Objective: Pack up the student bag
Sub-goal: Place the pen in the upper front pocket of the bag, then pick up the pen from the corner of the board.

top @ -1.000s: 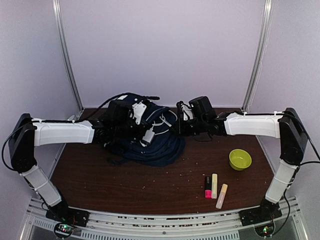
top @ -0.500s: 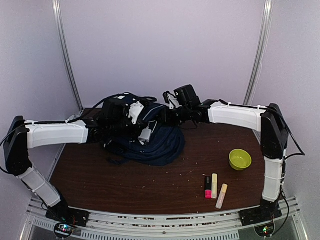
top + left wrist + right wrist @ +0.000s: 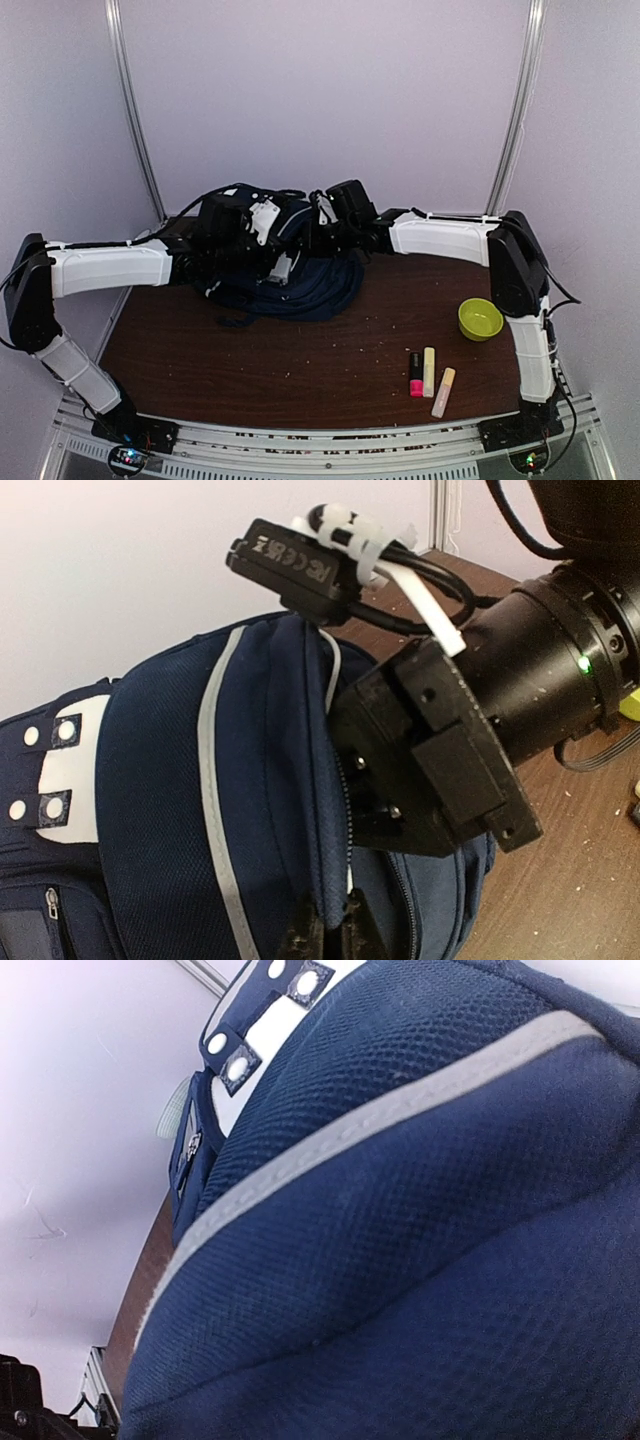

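Brown table (image 3: 250, 370) | student bag (image 3: 310, 290) heaped at rear, axis unclear | left fingers (image 3: 300, 942) pinch its rim | right fingers: cannot tell

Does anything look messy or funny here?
Yes. The student bag lies slumped and crumpled at the back of the table, not standing up, and tiny pale crumbs are scattered over its brown top.

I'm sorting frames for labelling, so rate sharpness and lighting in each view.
Top external: soft, even light with no glare; the student bag reads as a dark mass with little detail. Left wrist: the bag's mesh and the right arm are sharp and evenly lit. Right wrist: bag fabric fills most of the frame with a crisp weave, and the pale wall is washed out.
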You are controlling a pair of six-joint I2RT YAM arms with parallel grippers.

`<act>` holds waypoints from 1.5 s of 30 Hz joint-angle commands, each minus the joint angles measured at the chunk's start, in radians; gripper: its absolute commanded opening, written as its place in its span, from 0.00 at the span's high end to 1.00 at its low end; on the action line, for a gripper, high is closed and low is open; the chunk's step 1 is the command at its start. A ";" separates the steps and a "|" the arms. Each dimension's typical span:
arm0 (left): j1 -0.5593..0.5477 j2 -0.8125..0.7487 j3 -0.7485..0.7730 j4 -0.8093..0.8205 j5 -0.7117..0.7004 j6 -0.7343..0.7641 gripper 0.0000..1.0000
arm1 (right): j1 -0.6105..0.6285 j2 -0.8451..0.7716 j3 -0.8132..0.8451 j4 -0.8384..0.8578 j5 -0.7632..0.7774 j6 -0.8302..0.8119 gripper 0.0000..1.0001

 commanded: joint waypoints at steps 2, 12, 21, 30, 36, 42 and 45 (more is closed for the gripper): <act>0.018 -0.002 0.020 0.075 -0.003 -0.059 1.00 | -0.004 -0.112 -0.085 0.021 0.031 -0.036 0.64; 0.024 0.017 0.034 0.062 -0.002 -0.061 1.00 | -0.006 -0.324 -0.177 -0.134 -0.009 -0.163 0.54; 0.024 0.022 0.040 0.068 0.001 -0.065 1.00 | -0.004 -0.560 -0.381 -0.486 0.368 -0.241 0.52; 0.025 0.038 0.032 0.090 0.013 -0.069 1.00 | -0.001 -0.690 -0.794 -0.623 0.534 -0.019 0.49; 0.025 0.042 0.034 0.090 0.017 -0.066 1.00 | 0.041 -0.778 -0.978 -0.591 0.426 0.123 0.34; 0.024 0.051 0.047 0.080 0.021 -0.061 1.00 | 0.113 -0.799 -1.037 -0.661 0.403 0.185 0.35; 0.025 0.052 0.051 0.078 0.022 -0.058 1.00 | 0.117 -0.844 -1.068 -0.679 0.402 0.209 0.42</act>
